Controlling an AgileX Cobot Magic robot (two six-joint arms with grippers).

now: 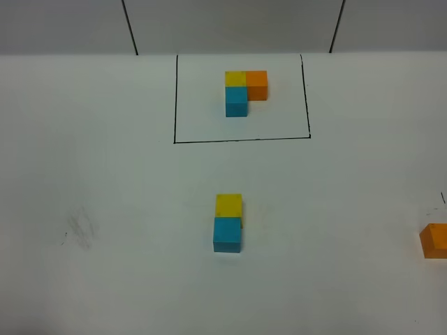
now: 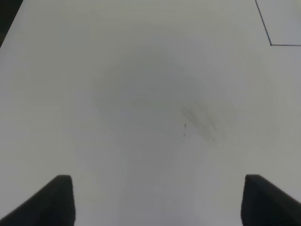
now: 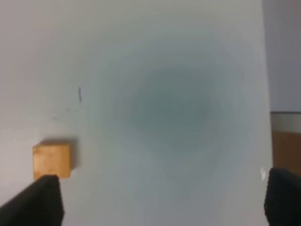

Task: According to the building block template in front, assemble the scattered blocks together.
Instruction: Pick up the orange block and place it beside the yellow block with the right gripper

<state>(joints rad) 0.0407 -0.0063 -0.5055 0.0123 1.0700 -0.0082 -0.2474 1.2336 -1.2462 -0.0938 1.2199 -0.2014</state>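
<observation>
The building block template (image 1: 245, 91) is a yellow, orange and blue L inside a black drawn rectangle at the back of the white table. Of the scattered blocks, the yellow cube (image 1: 228, 205) and the light blue cube (image 1: 228, 234) sit joined at mid table, yellow behind blue. The orange cube (image 1: 434, 240) lies apart at the right edge; it also shows in the right wrist view (image 3: 52, 160), just beyond one fingertip. My left gripper (image 2: 157, 200) is open over bare table. My right gripper (image 3: 162, 200) is open and empty. Neither gripper shows in the high view.
A faint grey smudge (image 1: 80, 229) marks the table at the left, and it shows in the left wrist view (image 2: 202, 121). A corner of the black rectangle (image 2: 271, 44) shows there too. The table's right edge (image 3: 267, 94) runs close beside my right gripper.
</observation>
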